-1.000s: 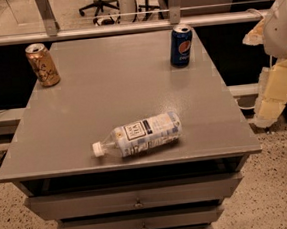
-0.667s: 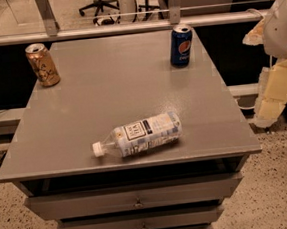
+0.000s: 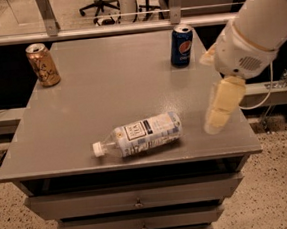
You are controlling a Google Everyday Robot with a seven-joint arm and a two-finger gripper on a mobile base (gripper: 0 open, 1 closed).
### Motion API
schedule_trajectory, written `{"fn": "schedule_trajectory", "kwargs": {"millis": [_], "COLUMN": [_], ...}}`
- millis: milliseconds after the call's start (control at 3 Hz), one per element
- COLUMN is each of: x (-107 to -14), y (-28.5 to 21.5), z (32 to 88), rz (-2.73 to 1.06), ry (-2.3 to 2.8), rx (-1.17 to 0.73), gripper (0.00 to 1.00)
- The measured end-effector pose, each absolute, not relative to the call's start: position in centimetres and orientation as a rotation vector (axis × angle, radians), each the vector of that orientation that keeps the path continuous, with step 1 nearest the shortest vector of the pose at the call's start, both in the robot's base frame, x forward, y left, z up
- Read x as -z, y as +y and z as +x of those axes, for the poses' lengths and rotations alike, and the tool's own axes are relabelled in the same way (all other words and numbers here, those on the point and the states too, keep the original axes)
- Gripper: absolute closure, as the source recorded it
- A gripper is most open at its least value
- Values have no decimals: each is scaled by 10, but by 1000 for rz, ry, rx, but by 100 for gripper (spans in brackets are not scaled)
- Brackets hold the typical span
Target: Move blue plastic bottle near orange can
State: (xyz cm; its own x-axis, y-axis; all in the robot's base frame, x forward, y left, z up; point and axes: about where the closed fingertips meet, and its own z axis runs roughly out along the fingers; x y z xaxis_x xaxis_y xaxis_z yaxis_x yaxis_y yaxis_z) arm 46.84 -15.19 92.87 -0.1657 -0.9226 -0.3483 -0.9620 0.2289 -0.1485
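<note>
One bottle point(image 3: 140, 135) lies on the worktop point(image 3: 111, 89) at six o'clock, orange can point(image 3: 43, 64) at eleven, tool point(image 3: 222, 104) at four; it is open, grips nothing.

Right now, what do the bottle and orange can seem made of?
Blue plastic bottle: probably clear plastic, see-through, glossy. Orange can: apparently metal, gold sheen, silver top. The tool, right of the bottle, looks matte cream plastic.

pepsi can point(image 3: 181, 45) on grey table point(image 3: 116, 89)
</note>
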Motion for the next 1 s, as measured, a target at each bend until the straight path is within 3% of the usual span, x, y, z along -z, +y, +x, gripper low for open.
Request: {"fn": "schedule_trajectory", "kwargs": {"millis": [667, 1000], "x": [-851, -841], "y": [-58, -44], "z": [489, 489], "rz": [-1739, -1722], "ry": [2094, 2079], "rx": [-345, -362], "gripper": [2, 24]}}
